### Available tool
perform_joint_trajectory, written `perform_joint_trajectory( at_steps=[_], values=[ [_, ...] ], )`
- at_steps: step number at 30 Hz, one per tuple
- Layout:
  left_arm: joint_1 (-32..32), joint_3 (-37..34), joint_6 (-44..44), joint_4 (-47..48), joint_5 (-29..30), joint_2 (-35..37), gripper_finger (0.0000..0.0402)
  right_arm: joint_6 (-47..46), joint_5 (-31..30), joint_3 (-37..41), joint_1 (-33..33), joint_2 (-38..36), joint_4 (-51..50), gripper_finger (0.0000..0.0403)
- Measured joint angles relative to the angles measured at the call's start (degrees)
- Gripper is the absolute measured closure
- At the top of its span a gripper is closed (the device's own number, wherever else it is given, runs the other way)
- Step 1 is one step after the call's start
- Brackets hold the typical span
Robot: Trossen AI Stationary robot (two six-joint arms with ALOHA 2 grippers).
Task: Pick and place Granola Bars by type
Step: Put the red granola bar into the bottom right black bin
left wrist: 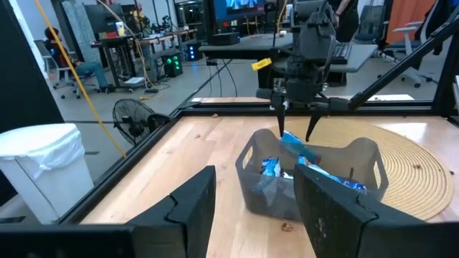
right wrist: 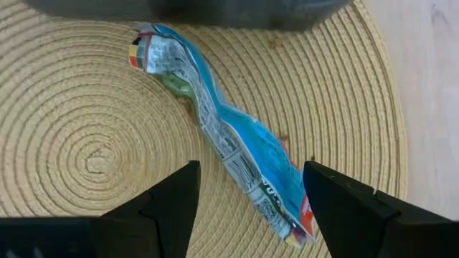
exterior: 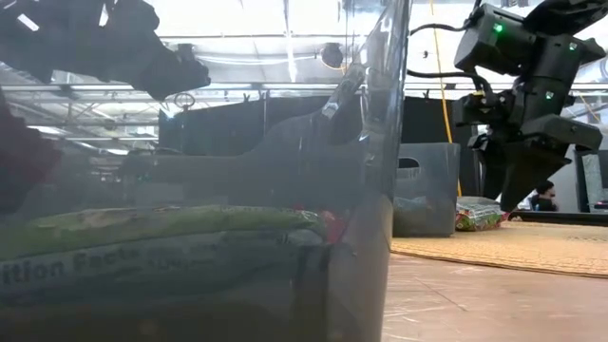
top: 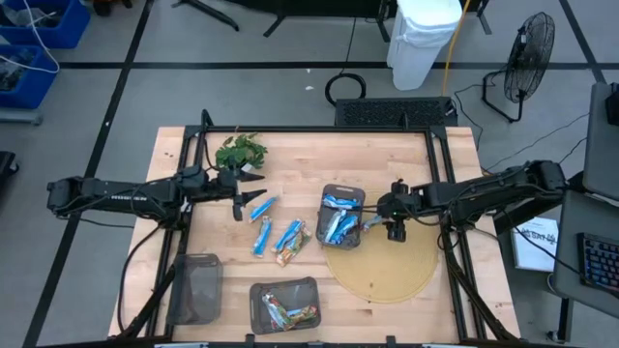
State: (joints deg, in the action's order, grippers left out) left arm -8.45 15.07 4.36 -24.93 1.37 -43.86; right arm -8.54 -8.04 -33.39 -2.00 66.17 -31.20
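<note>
One blue bar (right wrist: 229, 154) just below open right gripper (right wrist: 251, 197) | straddle its middle — close squarely | left gripper (left wrist: 251, 208) open, idle

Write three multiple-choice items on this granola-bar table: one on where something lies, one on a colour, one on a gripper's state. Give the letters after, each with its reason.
1. Where does the blue bar under the right gripper lie?
A. on the round woven mat
B. inside a tray
C. on the floor

2. What colour is the plant sprig near the table's far edge?
A. red
B. green
C. white

3. How do the left gripper's fingers stand?
A. clamped on a bar
B. shut on nothing
C. open, with nothing between them

Answers:
1 A: the right wrist view shows the bar flat on the coiled mat, just outside the tray.
2 B: the high view shows green leaves.
3 C: the left wrist view shows a clear gap between the two dark fingers, and the tray of bars lies well beyond them.
</note>
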Motion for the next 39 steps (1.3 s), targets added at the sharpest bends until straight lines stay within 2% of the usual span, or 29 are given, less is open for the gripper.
perform_joint_trajectory(
  at_steps=[4,17,28,39],
  values=[
    [0.00,0.01,-0.07,0.29,0.01,0.00,0.0211,-0.67,-2.72,0.00,0.04,0.02,-0.42,0.0165],
    [0.00,0.02,-0.42,0.81,0.02,0.00,0.0211,-1.29,-2.42,0.00,0.11,0.28,-0.44,0.0166],
    [0.00,0.02,-0.59,0.83,0.02,0.00,0.0211,-3.67,-1.57,0.02,0.04,0.28,-0.87,0.0203],
    [0.00,0.02,-0.59,0.81,0.02,0.00,0.0211,-4.54,-0.66,0.56,0.02,0.28,-0.92,0.0202]
  ],
)
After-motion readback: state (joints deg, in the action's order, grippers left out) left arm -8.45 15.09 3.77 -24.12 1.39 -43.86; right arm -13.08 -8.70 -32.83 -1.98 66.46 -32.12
